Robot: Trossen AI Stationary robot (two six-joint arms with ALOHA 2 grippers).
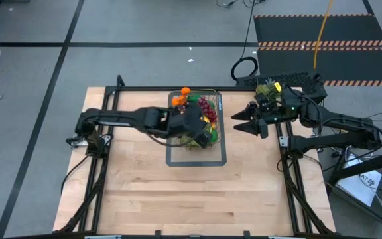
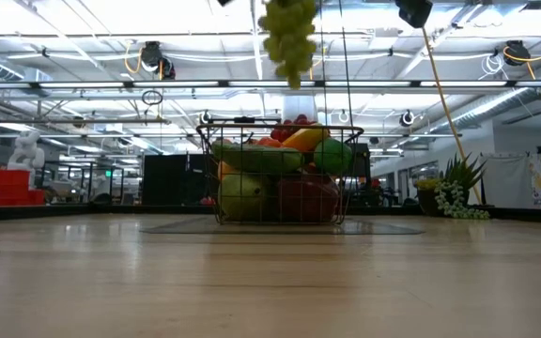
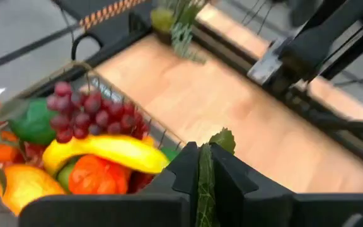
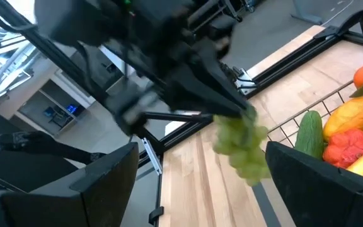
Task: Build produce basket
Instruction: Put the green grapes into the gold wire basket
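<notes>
The wire-mesh basket (image 1: 217,93) (image 2: 222,188) stands at the table's middle, toward the far edge, filled with produce: a yellow banana (image 3: 106,151), red grapes (image 3: 84,113), oranges (image 1: 185,91), a cucumber (image 4: 309,132) and others. My left gripper (image 1: 194,126) (image 3: 205,154) is above the basket, shut on a bunch of green grapes (image 2: 289,38) (image 4: 241,148) that hangs over the pile. My right gripper (image 1: 239,124) (image 4: 200,173) is open and waits in the air to the right of the basket, pointing at it. My left gripper pinches the green grapes' leafy stem end (image 3: 205,183) between its two fingers, with a leaf (image 3: 223,140) sticking out past the tips. The bunch hangs below the fingers (image 4: 222,94), lifted clear above the produce in the basket.
The basket stands on a flat grey rectangular outline (image 1: 197,161). A green plant decoration (image 1: 268,87) (image 2: 455,192) sits at the table's far right corner. Black frame rails (image 1: 289,179) run along the left and right edges. Bare wood (image 1: 191,199) lies toward the near edge.
</notes>
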